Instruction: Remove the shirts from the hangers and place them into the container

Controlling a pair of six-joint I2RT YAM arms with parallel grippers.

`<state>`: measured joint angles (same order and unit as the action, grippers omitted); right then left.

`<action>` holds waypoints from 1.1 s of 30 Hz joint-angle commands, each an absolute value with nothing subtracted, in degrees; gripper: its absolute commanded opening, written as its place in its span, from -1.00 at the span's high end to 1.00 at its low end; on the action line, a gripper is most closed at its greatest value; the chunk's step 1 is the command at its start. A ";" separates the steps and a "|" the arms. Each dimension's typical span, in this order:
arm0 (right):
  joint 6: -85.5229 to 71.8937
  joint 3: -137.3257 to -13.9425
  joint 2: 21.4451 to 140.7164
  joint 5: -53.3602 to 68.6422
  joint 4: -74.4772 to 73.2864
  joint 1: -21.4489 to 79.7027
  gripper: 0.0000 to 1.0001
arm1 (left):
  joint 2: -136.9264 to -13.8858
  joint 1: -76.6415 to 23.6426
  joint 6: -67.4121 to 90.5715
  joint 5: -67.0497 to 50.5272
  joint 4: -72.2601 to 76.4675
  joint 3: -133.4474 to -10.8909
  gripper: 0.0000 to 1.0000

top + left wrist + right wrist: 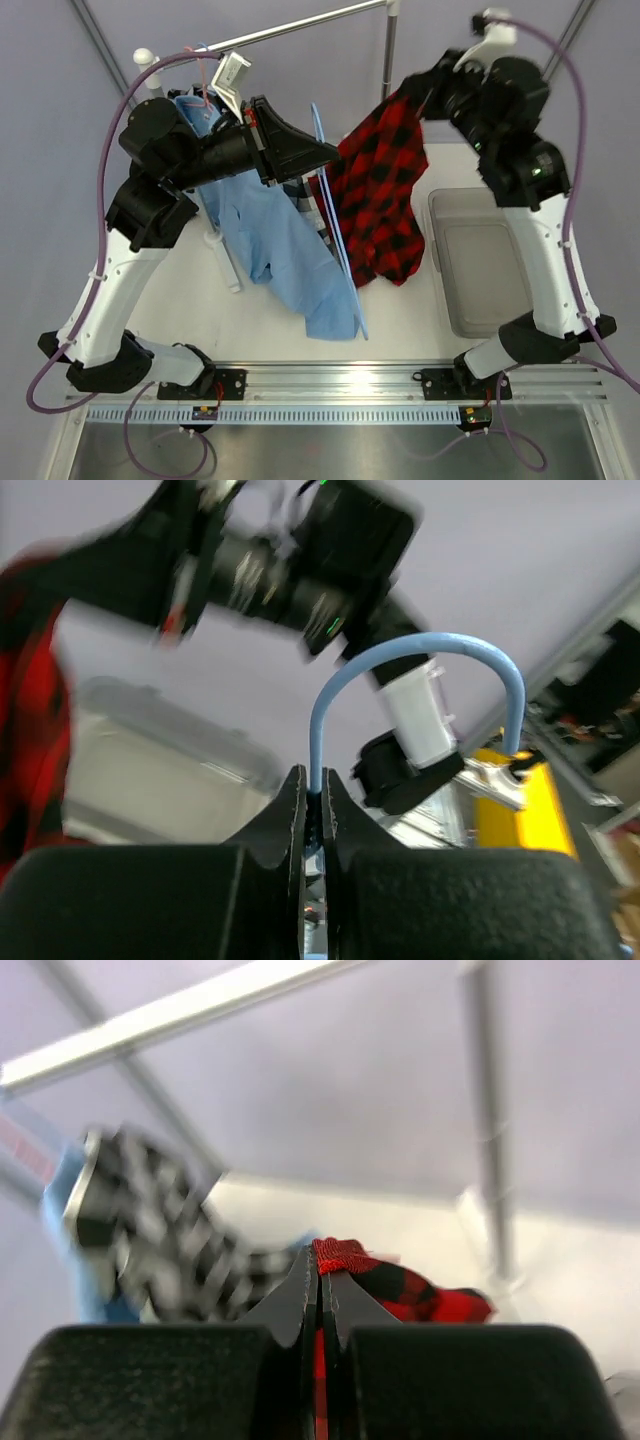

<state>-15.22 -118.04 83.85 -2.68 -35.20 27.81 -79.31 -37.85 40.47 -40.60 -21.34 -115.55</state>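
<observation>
Right gripper (pixel 320 1260) pinched tight on red plaid shirt (pixel 385 200), which hangs down. Container (pixel 490 290) just right of shirt, lower, on same side. Left gripper (pixel 318 785) clamps light blue hanger (pixel 420 645).

Pale bench (pixel 400 320): clear container (pixel 437 250) sits at right side (rim up); light blue shirt (pixel 270 230) tail seems resting mid-bench.

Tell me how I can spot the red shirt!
Find the silver rail at the back. Below its right end, a shirt hangs from the right end effector, left of the clear bin. It alone is red-and-black plaid; its neighbour is plain blue.
</observation>
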 commanded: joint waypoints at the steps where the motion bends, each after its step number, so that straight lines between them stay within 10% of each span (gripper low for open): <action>1: -4.86 -137.39 87.61 -6.59 -37.44 21.29 1.00 | -76.56 -37.70 25.41 -30.51 -30.61 -107.38 1.00; 33: 34.28 -160.83 90.70 -13.98 7.46 17.06 1.00 | -90.70 -39.64 18.82 -6.78 -11.15 -84.19 1.00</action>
<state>31.64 -157.71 88.82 -13.72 0.05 18.26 -89.91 -39.70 19.88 -12.43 -15.29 -84.05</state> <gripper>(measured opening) 0.022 0.056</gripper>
